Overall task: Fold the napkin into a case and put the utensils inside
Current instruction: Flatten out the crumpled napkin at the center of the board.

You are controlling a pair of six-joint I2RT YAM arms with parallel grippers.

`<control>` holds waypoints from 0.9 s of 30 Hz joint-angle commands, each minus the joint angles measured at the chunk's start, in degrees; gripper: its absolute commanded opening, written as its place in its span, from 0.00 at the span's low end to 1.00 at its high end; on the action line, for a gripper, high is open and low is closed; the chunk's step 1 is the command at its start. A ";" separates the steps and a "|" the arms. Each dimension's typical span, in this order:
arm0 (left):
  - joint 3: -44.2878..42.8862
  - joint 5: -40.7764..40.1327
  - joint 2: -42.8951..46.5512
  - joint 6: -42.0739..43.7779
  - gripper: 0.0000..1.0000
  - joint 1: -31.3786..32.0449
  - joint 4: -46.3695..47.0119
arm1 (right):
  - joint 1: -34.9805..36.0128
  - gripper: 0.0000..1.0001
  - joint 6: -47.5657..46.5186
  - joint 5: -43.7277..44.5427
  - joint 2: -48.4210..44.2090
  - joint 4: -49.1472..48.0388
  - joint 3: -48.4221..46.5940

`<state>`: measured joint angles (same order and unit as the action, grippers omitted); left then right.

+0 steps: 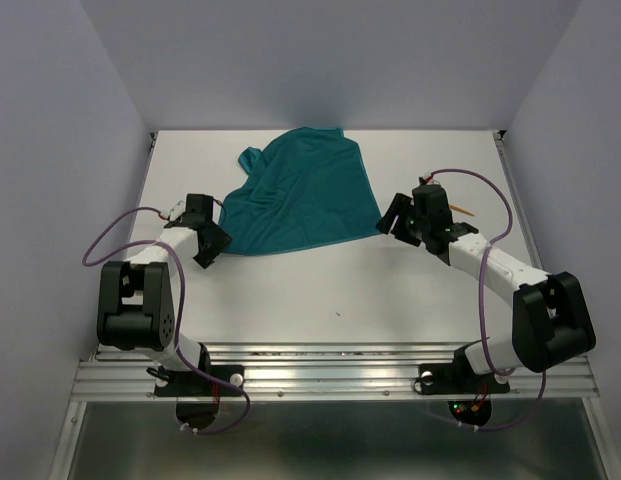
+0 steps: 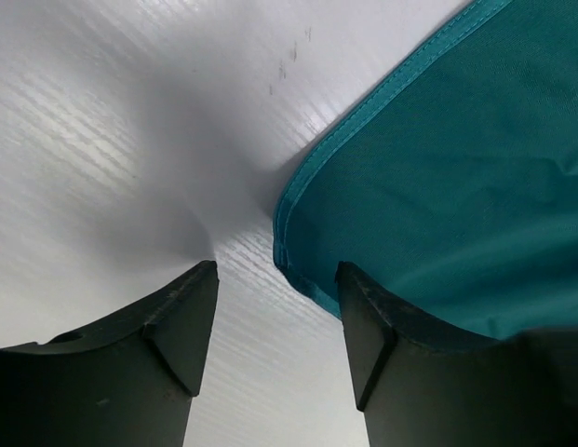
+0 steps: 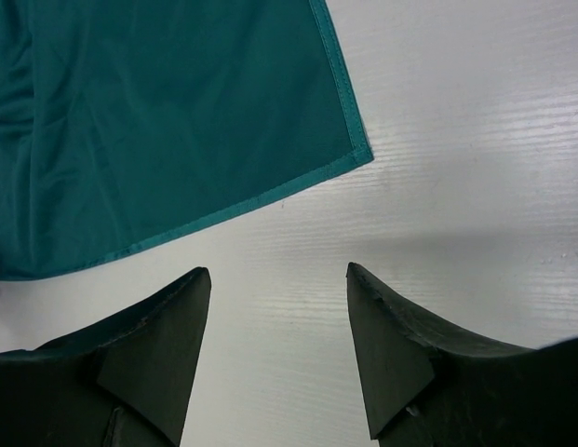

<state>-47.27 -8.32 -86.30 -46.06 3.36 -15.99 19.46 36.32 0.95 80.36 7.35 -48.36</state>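
While the napkin (image 1: 305, 195) lies rumpled and unfolded at the far middle of the table (image 1: 320, 290), each gripper stands at a near corner. Left gripper (image 2: 276, 270): jaws spread about the hemmed corner, nothing pinched. Right gripper (image 3: 275, 270): jaws spread over bare table beside the other corner. One orange utensil (image 1: 468, 212) shows beyond the right arm.

1. White table top (image 1: 290, 290), matte, with fine ribbed lines visible in the wrist views.
2. Plain pale lavender walls box it in on three sides: back wall (image 1: 330, 60), left wall (image 1: 50, 150), right wall (image 1: 580, 130).
3. Silver slotted metal rail (image 1: 330, 375) runs along the table's near edge.
4. Soft, even light, with a faint shadow along the foot of the back wall.
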 commanded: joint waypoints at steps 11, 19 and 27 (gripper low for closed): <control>-1.95 1.20 -1.86 2.12 0.00 -0.19 3.77 | -0.39 0.70 4.46 0.72 4.98 0.46 -3.58; -2.83 0.85 -0.27 3.43 0.00 -0.63 3.16 | -0.39 0.68 6.67 4.85 12.36 1.17 -6.92; -3.89 2.42 0.08 5.28 0.00 -0.72 3.77 | -0.39 0.68 2.89 5.99 19.75 1.96 -11.32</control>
<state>-48.82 -6.37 -89.19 -42.70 3.03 -12.67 19.46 41.36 4.73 98.80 9.04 -56.84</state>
